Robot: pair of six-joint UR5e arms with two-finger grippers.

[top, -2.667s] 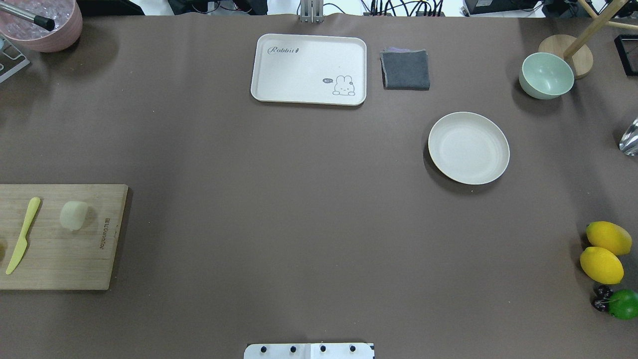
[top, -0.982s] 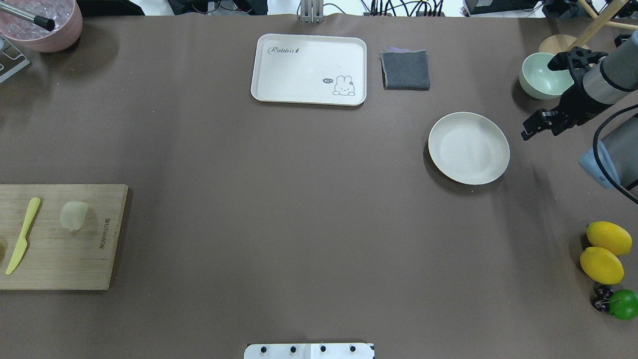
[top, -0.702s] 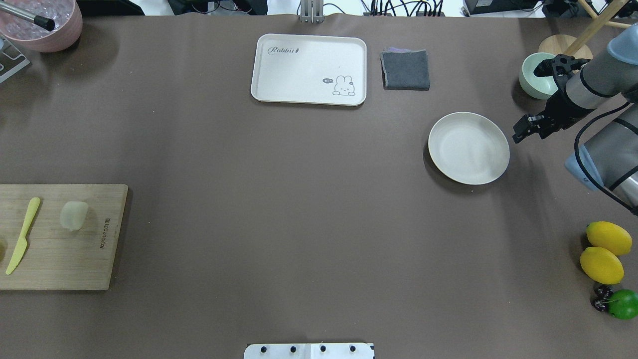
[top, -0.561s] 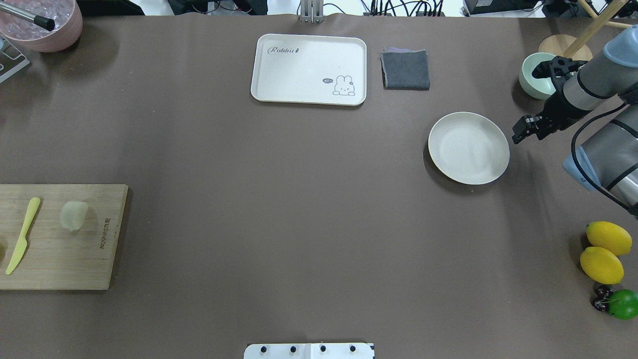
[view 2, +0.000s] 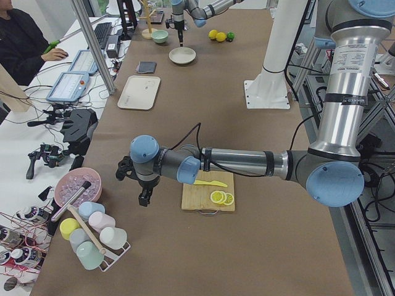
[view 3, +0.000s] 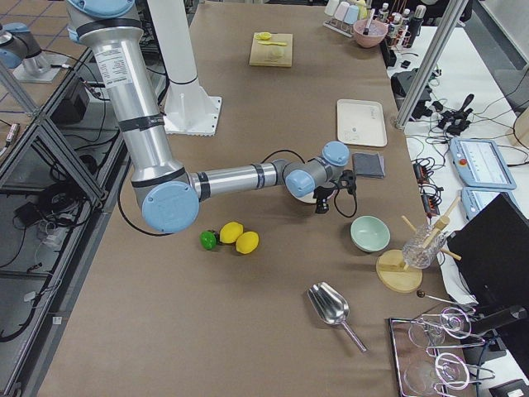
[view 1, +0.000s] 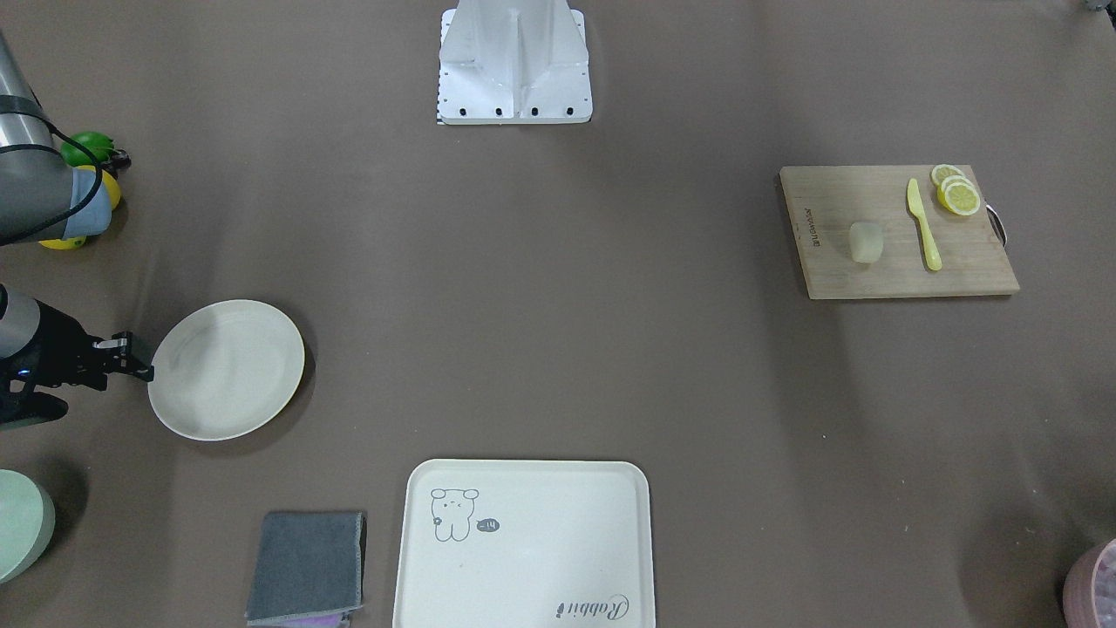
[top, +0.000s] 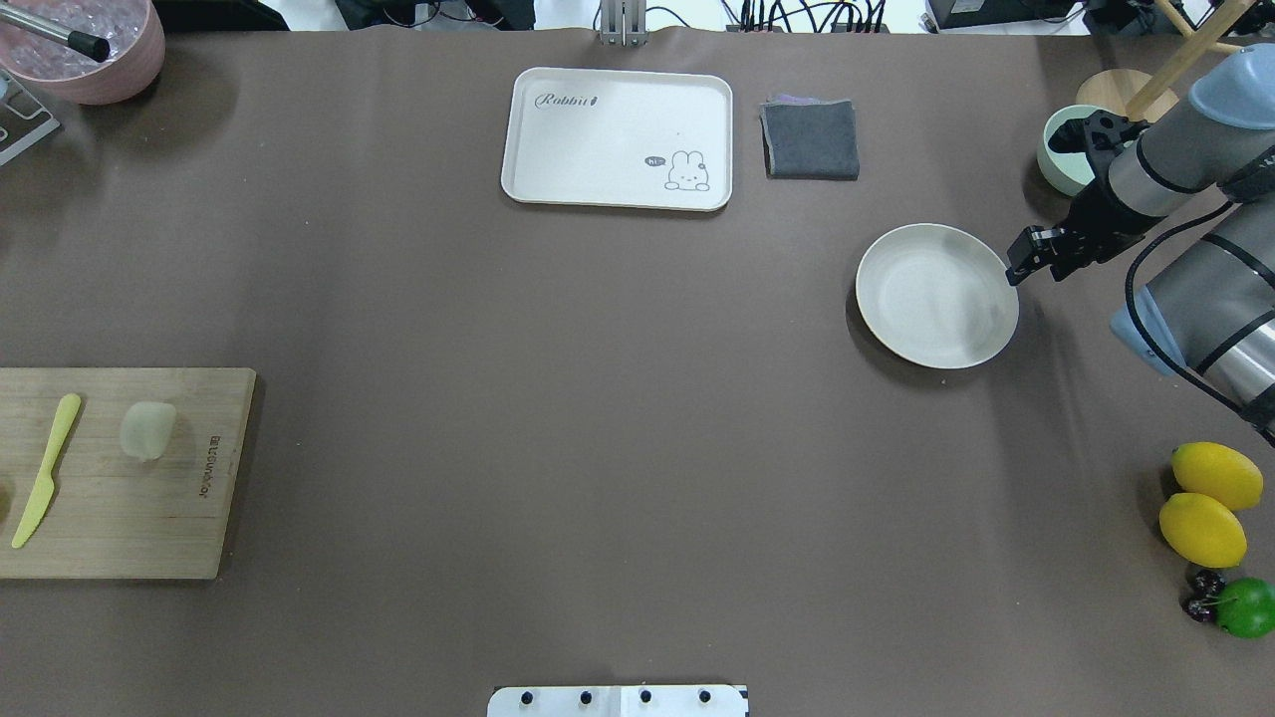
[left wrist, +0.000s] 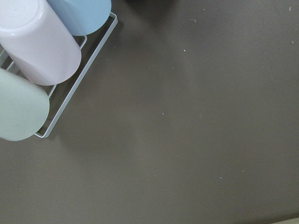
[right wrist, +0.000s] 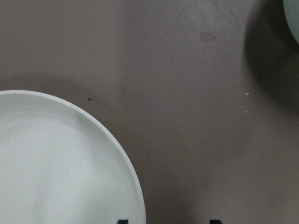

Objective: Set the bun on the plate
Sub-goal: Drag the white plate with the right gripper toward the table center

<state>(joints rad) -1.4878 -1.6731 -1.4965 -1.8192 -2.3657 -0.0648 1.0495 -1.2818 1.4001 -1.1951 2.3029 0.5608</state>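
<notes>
The bun (top: pixel 147 430) (view 1: pixel 866 241) lies on a wooden cutting board (top: pixel 199 518) at the table's left edge, with no gripper near it. Far across the table, the plate (top: pixel 936 296) (view 1: pixel 227 369) holds nothing. My right gripper (top: pixel 1024 261) (view 1: pixel 131 356) hovers at the plate's right rim; the right wrist view shows its two fingertips apart, so it is open and grips nothing. The left gripper (view 2: pixel 145 196) appears only in the exterior left view, beyond the board's far end, and I cannot tell whether it is open.
A yellow knife (top: pixel 45 468) and lemon slices (view 1: pixel 955 187) share the board. A cream tray (top: pixel 618 137) and grey cloth (top: pixel 810 139) sit at the back, a green bowl (top: pixel 1061 159) behind my right wrist. Lemons (top: pixel 1205 503) lie front right. Cups on a wire rack (left wrist: pixel 37 65) lie under my left wrist.
The right arm came in from the right edge and moved left, bringing its gripper to the plate's right rim. The bun and plate stayed put.
</notes>
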